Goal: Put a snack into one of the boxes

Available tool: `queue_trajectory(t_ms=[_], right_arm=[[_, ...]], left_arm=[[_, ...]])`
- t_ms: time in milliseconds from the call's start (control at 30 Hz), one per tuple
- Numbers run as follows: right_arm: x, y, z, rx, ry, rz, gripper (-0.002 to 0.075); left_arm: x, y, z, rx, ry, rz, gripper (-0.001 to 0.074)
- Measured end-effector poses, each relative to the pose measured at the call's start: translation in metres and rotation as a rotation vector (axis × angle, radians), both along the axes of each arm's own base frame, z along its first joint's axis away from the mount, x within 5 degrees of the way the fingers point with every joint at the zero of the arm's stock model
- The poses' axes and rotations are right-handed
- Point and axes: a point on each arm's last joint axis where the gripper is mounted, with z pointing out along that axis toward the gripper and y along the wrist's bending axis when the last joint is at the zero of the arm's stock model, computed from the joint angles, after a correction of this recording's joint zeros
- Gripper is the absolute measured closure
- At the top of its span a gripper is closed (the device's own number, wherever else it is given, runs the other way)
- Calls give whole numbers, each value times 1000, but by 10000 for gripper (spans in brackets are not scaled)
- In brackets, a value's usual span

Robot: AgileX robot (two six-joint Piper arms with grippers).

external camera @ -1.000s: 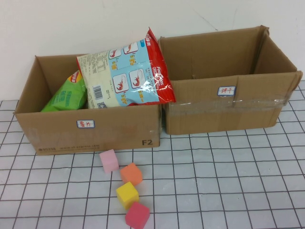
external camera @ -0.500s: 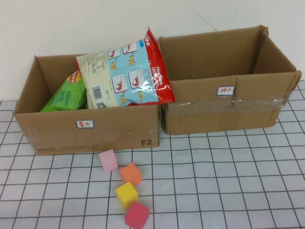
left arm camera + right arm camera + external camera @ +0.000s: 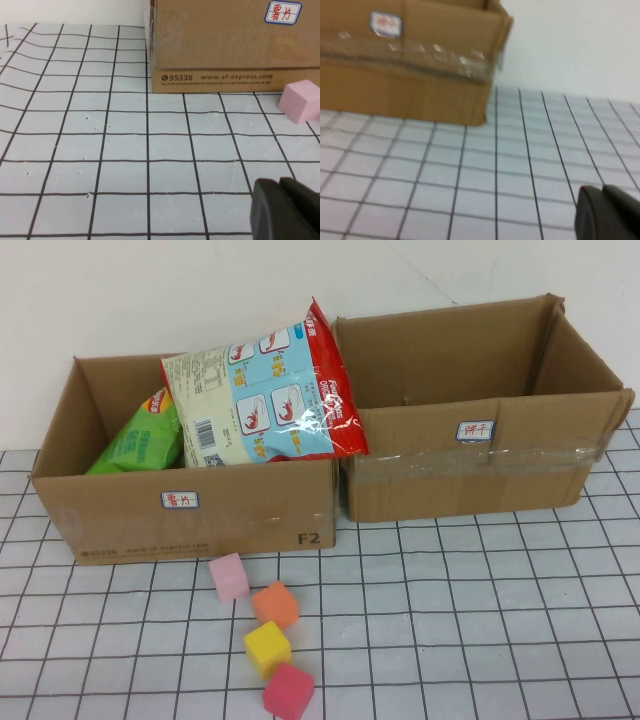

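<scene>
the crinkly red-and-blue foil snack bag (image 3: 275,390) leans in the left brown cardboard box (image 3: 190,515); light, slippery, best pinched at an edge seam. left claw (image 3: 287,210) and right claw (image 3: 607,215) hang closed, empty, near the worktop's front edge.

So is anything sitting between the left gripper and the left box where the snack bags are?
Nothing blocks it. In the left wrist view, bare grid table runs from the shut left gripper to the left box; the pink cube sits off to one side. The right gripper, also shut, faces the right box.
</scene>
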Motion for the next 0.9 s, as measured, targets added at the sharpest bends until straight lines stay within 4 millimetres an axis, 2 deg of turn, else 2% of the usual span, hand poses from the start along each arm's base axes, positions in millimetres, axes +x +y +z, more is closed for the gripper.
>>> queue_trajectory(t_ms=[100,267,400,633,900], right_arm=[[3,-2,-20,4,29,-25,727],[1,1,-34,-8,155,14,727],[0,1,-35,-24,170,13,727],[0,-11,-36,47,176,-132,727],[-1,-12,-36,61,175,-153,727]], left_arm=[[0,0,0,0,0,0,736],[0,0,0,0,0,0,736],[0,0,0,0,0,0,736],[0,0,0,0,0,0,736],[0,0,0,0,0,0,736]])
